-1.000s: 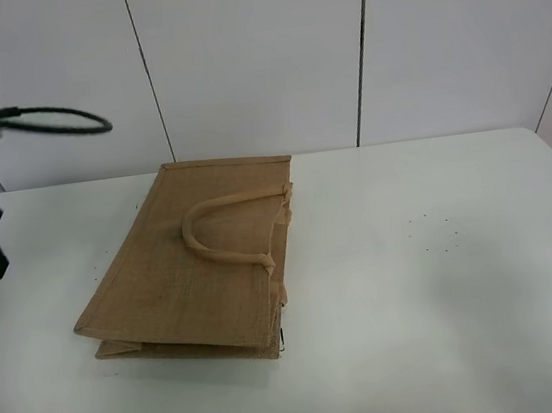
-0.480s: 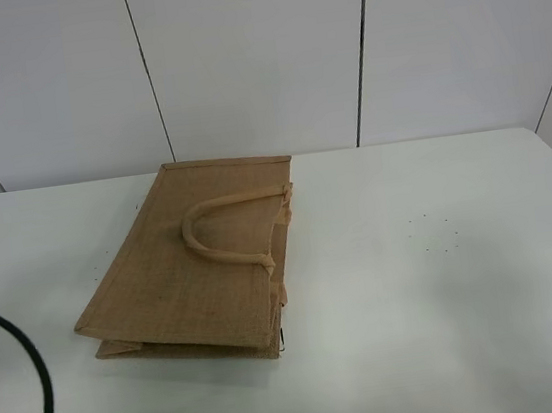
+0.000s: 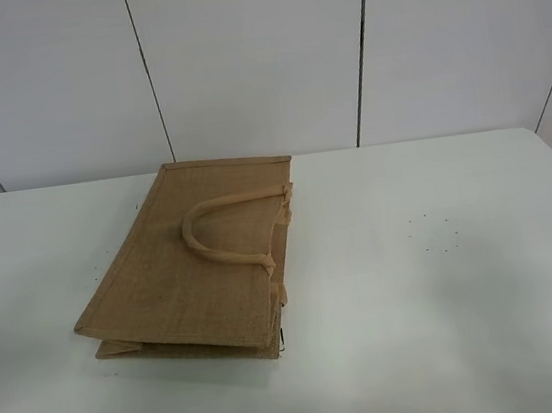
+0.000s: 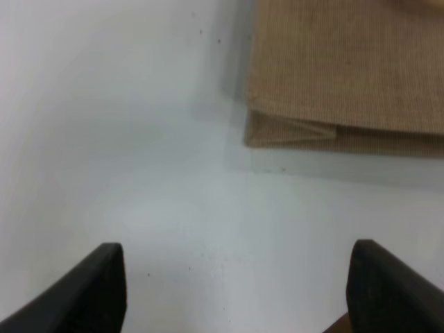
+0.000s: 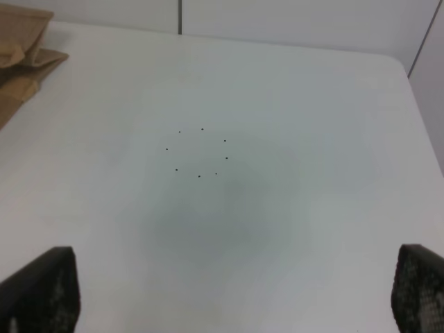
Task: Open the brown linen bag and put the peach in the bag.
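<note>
Since a black cable left the table (image 3: 446, 276), lies flat as before: brown linen bag (image 3: 198, 266); both grippers (image 4: 236, 291) (image 5: 236, 295) spread wide beside it

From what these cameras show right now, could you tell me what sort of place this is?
Probably a lab or test bench, not a home: a bare white table, plain white wall panels behind it, and one folded brown linen bag lying flat.

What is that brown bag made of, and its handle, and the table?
The brown linen bag looks like coarse woven jute or linen: its weave shows, matte. Its handle seems lighter padded fabric. The table looks smooth, white, faintly glossy, maybe laminate.
</note>
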Robot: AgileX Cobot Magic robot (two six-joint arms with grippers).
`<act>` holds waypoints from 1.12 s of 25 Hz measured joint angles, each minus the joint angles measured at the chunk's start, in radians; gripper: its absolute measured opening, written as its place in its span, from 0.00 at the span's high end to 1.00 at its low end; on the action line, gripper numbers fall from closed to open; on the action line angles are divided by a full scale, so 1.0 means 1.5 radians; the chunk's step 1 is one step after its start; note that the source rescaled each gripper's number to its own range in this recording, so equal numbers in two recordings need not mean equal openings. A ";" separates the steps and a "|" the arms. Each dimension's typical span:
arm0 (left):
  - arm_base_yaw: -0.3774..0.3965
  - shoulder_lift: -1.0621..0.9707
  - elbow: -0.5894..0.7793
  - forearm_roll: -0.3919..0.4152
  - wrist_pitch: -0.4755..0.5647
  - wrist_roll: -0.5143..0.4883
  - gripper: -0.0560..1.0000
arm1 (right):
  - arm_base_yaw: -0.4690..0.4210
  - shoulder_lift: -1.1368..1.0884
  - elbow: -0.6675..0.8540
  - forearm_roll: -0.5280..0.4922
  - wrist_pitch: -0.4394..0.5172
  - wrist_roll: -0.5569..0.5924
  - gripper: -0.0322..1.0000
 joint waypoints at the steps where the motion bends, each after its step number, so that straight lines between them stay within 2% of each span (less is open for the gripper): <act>1: 0.000 -0.004 0.000 0.000 0.000 0.001 0.01 | 0.000 0.000 0.000 0.000 0.000 0.000 0.00; 28: 0.000 -0.060 0.000 0.000 0.001 0.003 0.01 | 0.000 0.000 0.000 0.000 0.000 0.000 0.00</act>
